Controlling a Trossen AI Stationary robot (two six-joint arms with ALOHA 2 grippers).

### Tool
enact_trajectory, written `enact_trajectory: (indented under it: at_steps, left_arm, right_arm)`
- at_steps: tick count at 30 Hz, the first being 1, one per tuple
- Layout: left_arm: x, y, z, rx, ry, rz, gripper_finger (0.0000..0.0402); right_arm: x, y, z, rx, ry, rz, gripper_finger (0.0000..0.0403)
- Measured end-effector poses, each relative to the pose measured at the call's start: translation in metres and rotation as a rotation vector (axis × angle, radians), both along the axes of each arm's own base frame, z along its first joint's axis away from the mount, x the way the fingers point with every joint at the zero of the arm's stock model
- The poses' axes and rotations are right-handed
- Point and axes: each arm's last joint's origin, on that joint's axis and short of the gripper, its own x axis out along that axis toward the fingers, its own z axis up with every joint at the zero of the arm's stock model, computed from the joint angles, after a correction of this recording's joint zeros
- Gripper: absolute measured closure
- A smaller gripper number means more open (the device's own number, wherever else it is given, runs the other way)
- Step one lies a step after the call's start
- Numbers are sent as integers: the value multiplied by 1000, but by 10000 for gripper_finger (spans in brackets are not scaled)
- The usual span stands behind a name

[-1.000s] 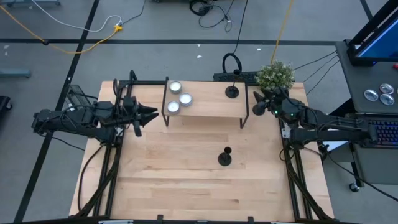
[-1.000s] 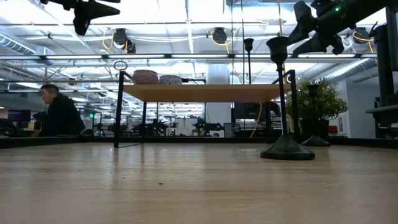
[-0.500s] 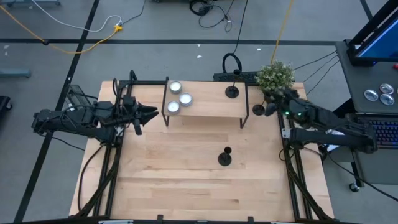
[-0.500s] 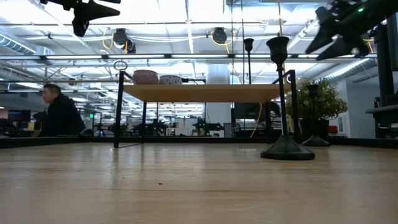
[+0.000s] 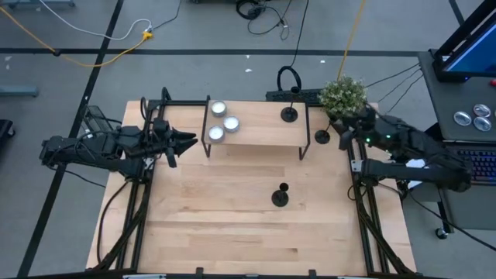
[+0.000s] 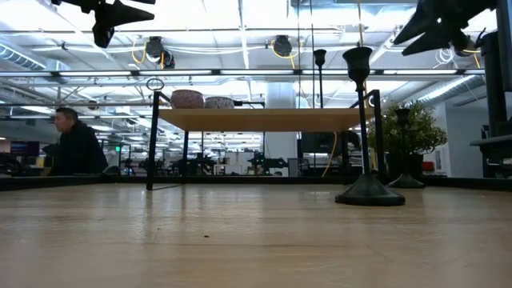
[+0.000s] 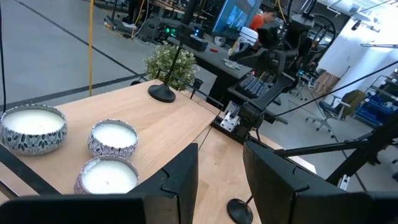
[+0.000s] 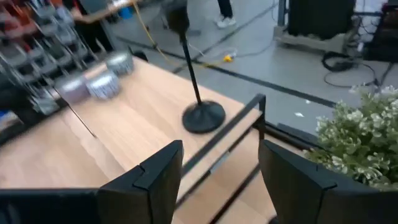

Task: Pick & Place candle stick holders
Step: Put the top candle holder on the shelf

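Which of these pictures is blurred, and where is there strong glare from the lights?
Right wrist view: motion blur smears the candles and shelf top. Low view: bright ceiling lights wash out the top, leaving the front candle stick holder a dark silhouette. High view: sharp and evenly lit.

Wooden table (image 5: 232, 225) with a raised shelf (image 5: 256, 133), two holders (image 5: 280, 198)
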Motion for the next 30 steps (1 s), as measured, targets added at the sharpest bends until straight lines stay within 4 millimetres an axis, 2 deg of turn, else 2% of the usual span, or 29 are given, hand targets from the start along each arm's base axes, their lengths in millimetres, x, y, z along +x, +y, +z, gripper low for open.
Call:
enact_trajectory:
  at_steps: [9, 12, 15, 18, 22, 30]
  left_arm:
    - [0, 0, 0, -2, -1, 0, 270]
    - [0, 0, 0, -2, -1, 0, 270]
    - [0, 0, 0, -2, 0, 0, 270]
    - [0, 0, 0, 2, 1, 0, 270]
    - [0, 0, 0, 6, 3, 0, 270]
    - [0, 0, 0, 19, 8, -2, 270]
  right_arm:
    - [26, -12, -14, 68, 188, -71, 199]
    - [29, -17, -9, 94, 268, -105, 199]
    - [31, -22, 4, 130, 316, -146, 199]
    - [33, -27, 17, 182, 325, -206, 200]
    - [36, -34, 28, 264, 242, -293, 200]
    - [30, -47, 19, 477, 237, -405, 209]
